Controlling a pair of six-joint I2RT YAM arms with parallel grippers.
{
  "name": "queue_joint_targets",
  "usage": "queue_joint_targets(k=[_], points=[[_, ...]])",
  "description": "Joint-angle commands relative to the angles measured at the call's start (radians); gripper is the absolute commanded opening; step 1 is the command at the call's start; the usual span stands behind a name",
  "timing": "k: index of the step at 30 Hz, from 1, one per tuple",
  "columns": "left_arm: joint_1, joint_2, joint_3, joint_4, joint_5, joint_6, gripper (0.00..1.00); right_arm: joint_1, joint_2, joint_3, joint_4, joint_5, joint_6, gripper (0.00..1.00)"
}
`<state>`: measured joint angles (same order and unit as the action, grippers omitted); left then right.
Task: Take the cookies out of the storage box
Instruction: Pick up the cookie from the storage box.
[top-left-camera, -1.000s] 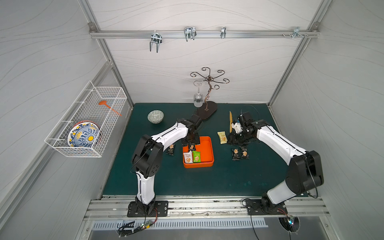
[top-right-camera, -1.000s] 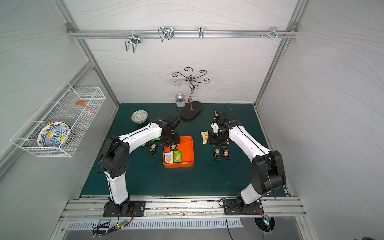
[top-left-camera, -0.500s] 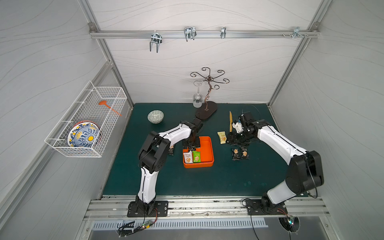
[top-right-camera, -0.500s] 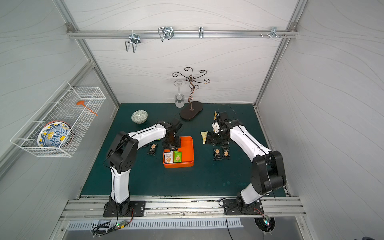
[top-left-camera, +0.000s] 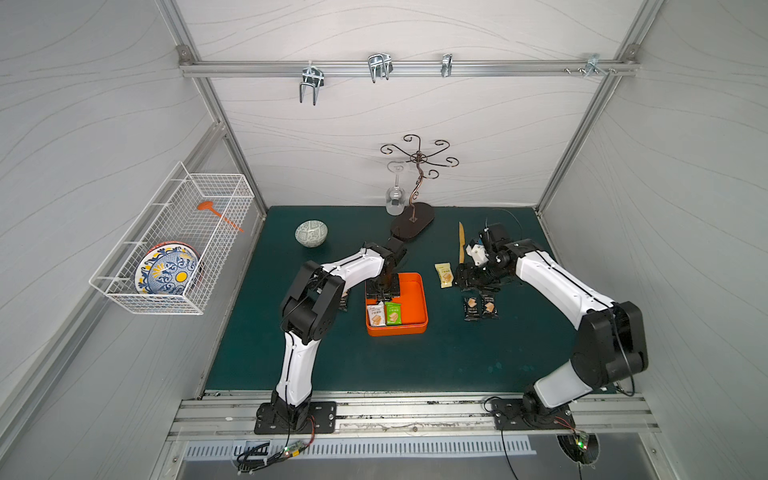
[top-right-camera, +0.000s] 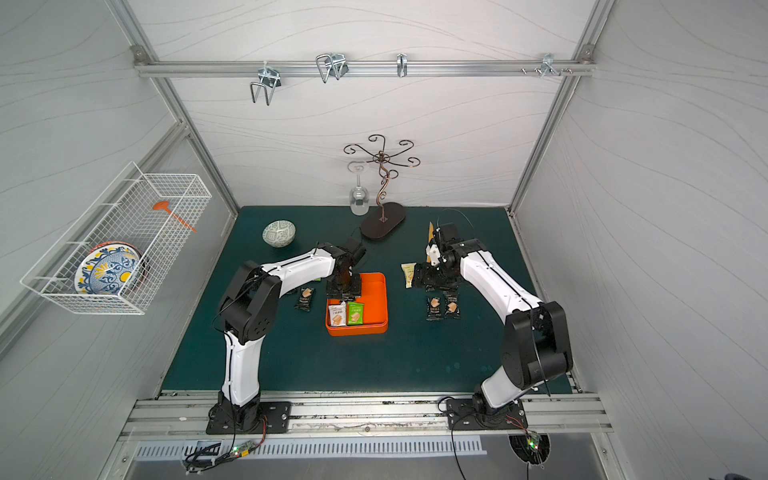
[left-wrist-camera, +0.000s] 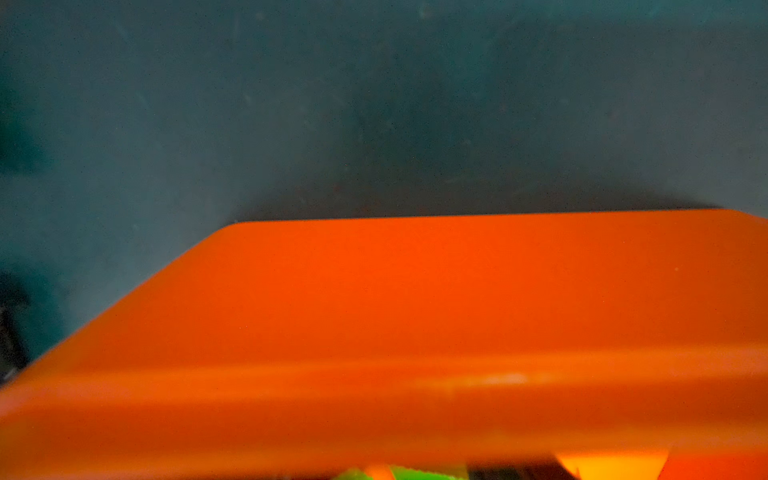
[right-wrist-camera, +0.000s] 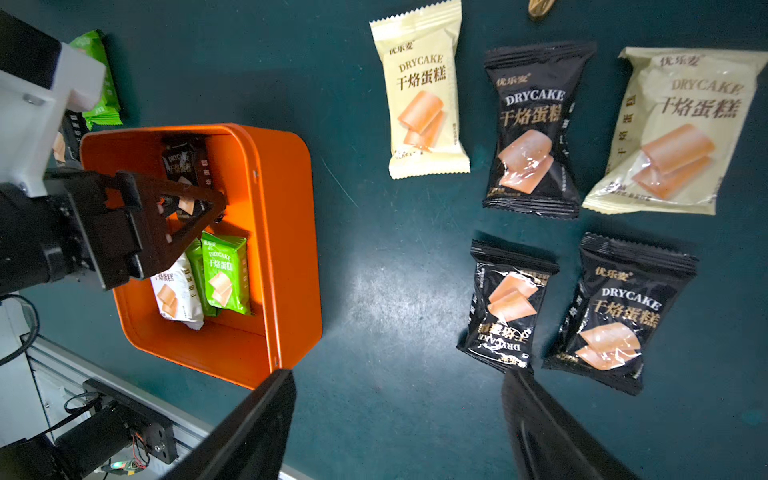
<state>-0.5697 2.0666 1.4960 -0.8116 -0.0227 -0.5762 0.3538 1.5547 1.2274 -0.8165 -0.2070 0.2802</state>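
Currently, the left end effector is lowered into the far end of the storage box, over a black packet; whether it is gripped cannot be told. A white packet and a green packet lie inside, not yet removed. The right end effector is held spread and empty above the desk, beside 5 cookies laid flat in rows, presumably to keep space for more.
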Motion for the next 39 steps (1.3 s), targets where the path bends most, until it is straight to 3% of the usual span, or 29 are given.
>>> queue_joint_targets(k=[1, 8, 20, 39], points=[[0.001, 0.031, 0.021, 0.028, -0.001, 0.012, 0.60, -0.006, -0.003, 0.017, -0.023, -0.002, -0.009, 0.83], [0.001, 0.011, 0.007, 0.034, -0.008, 0.015, 0.44, -0.006, -0.002, 0.015, -0.022, -0.009, -0.007, 0.83], [0.001, -0.049, 0.015, 0.019, -0.016, 0.009, 0.41, -0.006, -0.012, 0.011, -0.018, -0.018, -0.006, 0.83], [-0.001, -0.270, -0.048, -0.008, 0.010, -0.040, 0.40, -0.006, -0.033, 0.006, -0.008, -0.042, 0.011, 0.83]])
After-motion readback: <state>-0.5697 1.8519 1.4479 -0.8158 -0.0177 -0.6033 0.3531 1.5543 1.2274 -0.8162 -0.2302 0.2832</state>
